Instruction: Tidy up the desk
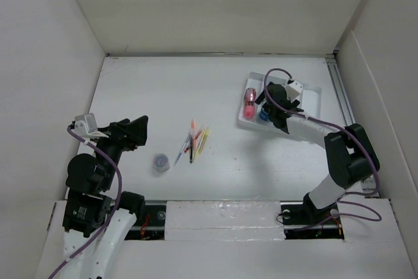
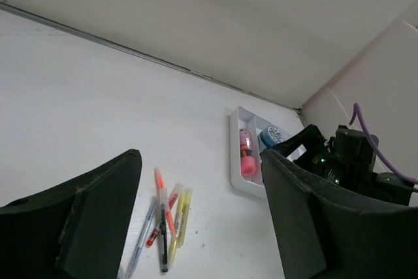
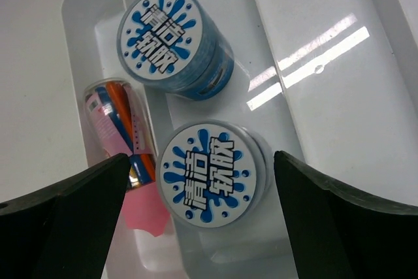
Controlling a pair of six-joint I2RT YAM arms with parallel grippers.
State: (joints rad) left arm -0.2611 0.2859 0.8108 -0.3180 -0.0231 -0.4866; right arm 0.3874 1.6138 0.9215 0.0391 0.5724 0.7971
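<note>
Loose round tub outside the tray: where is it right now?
Top view: the tub sits on the desk, left of centre, just left of the pens and near the left gripper.

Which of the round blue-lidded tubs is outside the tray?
The tub on the desk left of the pens, nearest the left arm; the other two sit in the tray below the right hand.
</note>
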